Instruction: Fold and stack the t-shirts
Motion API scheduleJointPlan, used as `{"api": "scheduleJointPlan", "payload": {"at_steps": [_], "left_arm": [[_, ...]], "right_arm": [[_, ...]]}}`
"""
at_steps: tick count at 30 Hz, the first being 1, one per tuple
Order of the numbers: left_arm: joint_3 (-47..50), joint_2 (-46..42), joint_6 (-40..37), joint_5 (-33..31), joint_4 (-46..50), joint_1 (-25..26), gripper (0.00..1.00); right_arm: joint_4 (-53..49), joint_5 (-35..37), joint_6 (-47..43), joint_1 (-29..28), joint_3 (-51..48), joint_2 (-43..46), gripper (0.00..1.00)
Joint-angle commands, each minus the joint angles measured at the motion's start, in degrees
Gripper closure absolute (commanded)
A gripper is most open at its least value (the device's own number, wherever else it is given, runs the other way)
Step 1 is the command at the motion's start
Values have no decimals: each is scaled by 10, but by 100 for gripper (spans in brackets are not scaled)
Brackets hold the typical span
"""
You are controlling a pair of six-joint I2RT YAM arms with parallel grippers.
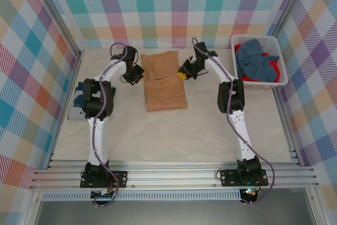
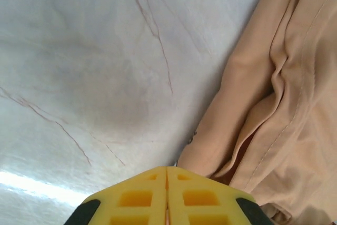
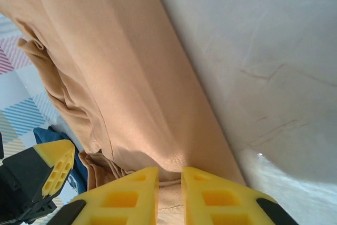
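Note:
A tan t-shirt lies folded into a long strip at the back middle of the table. My left gripper sits at its upper left edge. Seen from the left wrist, this gripper has its yellow fingers pressed together just off the tan cloth, with nothing between them. My right gripper is at the shirt's upper right edge. In the right wrist view it stands slightly open, with the hem of the tan shirt lying in the gap. A blue t-shirt and a red one are heaped in the basket.
The white lattice basket stands at the back right against the wall. A dark navy cloth lies at the left edge, partly under my left arm. Plaid walls close the table on three sides. Bare table stretches in front of the tan shirt.

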State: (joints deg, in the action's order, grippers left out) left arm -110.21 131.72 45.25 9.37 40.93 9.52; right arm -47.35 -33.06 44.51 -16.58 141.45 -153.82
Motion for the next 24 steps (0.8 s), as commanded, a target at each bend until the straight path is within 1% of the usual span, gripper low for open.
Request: {"api": "scheduleJointPlan", "payload": {"at_steps": [1, 3, 5, 7, 9, 11, 14, 17, 20, 23, 24], "left_arm": [[-9, -31, -13, -13, 27, -3, 83], [30, -74, -13, -19, 25, 4, 78], [112, -133, -1, -7, 2, 18, 70], [190, -182, 12, 9, -1, 36, 64], [278, -231, 38, 32, -17, 54, 61], [375, -287, 68, 49, -56, 68, 59], [458, -323, 105, 82, -108, 83, 59], [496, -314, 135, 114, -160, 117, 62], [512, -300, 147, 102, -179, 136, 64], [525, -315, 160, 64, -197, 132, 64], [525, -316, 162, 61, -202, 130, 63]], "right_arm": [[-2, 13, -21, 4, -20, 62, 76], [13, 38, -34, 4, -102, 125, 72], [49, 55, -36, 3, -223, 201, 66], [72, 56, -35, 3, -329, 262, 63], [84, 49, -38, -1, -419, 307, 61], [111, 35, -40, -9, -509, 349, 58], [130, 18, -43, -23, -580, 376, 56], [165, -10, -30, -30, -634, 375, 56], [189, -17, -25, -30, -662, 367, 56], [193, -16, -30, -31, -662, 360, 56], [192, -16, -31, -30, -660, 358, 56]]}}
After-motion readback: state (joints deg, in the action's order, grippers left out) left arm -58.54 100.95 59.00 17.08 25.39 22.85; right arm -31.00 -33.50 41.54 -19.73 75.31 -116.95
